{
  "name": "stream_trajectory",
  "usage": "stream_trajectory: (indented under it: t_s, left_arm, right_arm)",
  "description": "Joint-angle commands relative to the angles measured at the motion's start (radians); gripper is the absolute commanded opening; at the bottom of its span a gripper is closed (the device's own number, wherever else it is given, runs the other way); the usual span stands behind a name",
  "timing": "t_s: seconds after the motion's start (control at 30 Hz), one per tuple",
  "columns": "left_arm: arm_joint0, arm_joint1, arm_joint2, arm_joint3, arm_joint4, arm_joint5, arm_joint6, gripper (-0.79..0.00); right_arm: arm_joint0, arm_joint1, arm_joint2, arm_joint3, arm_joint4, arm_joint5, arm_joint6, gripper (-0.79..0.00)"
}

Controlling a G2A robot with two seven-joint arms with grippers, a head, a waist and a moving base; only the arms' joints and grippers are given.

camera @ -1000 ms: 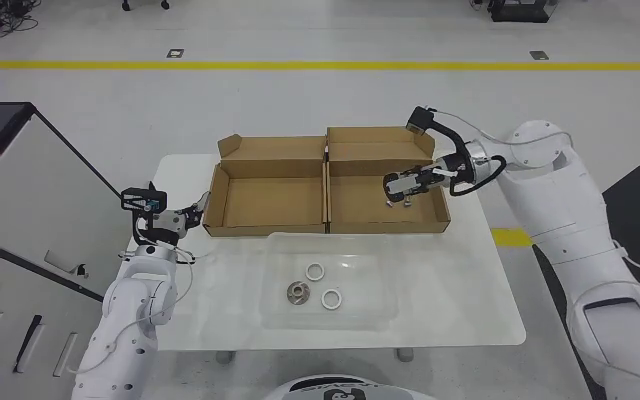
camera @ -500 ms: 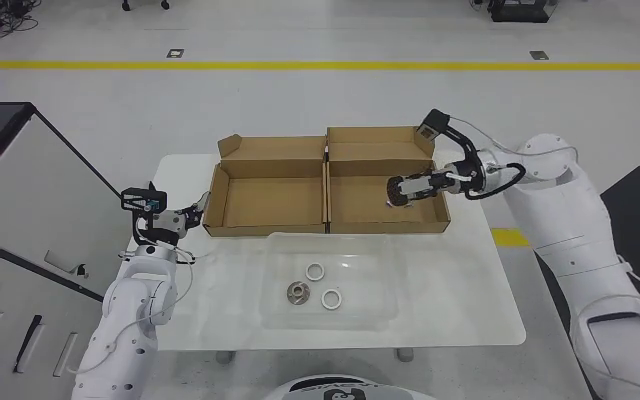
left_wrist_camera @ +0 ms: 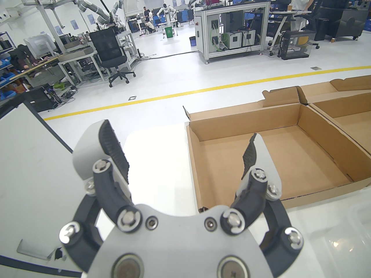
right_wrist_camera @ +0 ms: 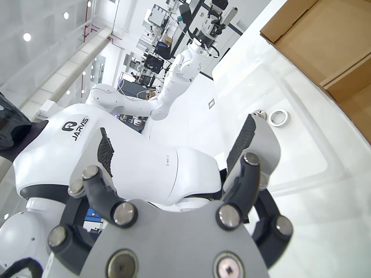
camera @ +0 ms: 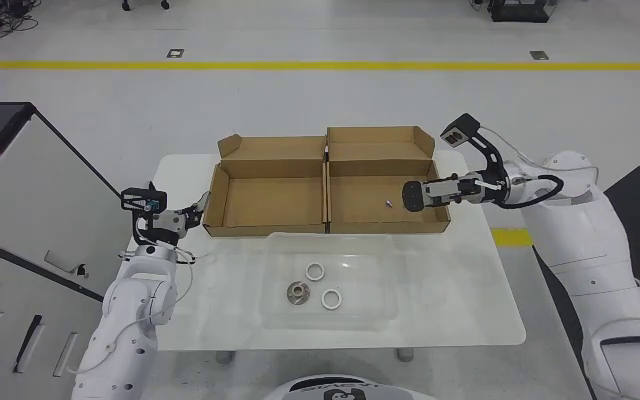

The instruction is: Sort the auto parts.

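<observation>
A small part [camera: 387, 202], perhaps a bolt, lies near the right fingers [right_wrist_camera: 242, 140].

A small part [camera: 387, 203] lies in the right box [camera: 360, 200], too small in the top view to tell what kind it is. In the right wrist view, a finger [right_wrist_camera: 246, 143] of the right hand [right_wrist_camera: 176, 128] covers most of a metal part [right_wrist_camera: 260, 113] in the clear tray [right_wrist_camera: 304, 151]. Only its rim peeks out beside a white ring [right_wrist_camera: 278, 117]. In the left wrist view, the picture's edge cuts off the right box and the tray's corner. There a finger [left_wrist_camera: 252, 157] of the left hand [left_wrist_camera: 179, 131] hides a strip of floor in the left box [left_wrist_camera: 289, 151].
</observation>
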Motion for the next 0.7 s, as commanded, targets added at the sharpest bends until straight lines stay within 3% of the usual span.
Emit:
stream_trajectory:
  t_s: [0.0,0.17,0.27,0.4,0.67]
  left_arm:
    - [0.0,0.0,0.0,0.0,0.0,0.0,0.0,0.0]
    - [-0.004,0.0,0.003,-0.009,-0.002,-0.012,-0.004,0.0]
    - [-0.016,0.003,0.016,-0.055,0.027,-0.086,-0.046,0.0]
    - [-0.022,0.009,0.034,-0.133,0.04,-0.198,-0.148,0.0]
    - [-0.063,0.013,0.096,-0.265,-0.02,-0.333,-0.425,0.0]
  right_arm:
    - [0.0,0.0,0.0,0.0,0.0,0.0,0.0,0.0]
    - [0.0,0.0,0.0,0.0,0.0,0.0,0.0,0.0]
    - [0.0,0.0,0.0,0.0,0.0,0.0,0.0,0.0]
    - [0.0,0.0,0.0,0.0,0.0,0.0,0.0,0.0]
    - [0.0,0.0,0.0,0.0,0.0,0.0,0.0,0.0]
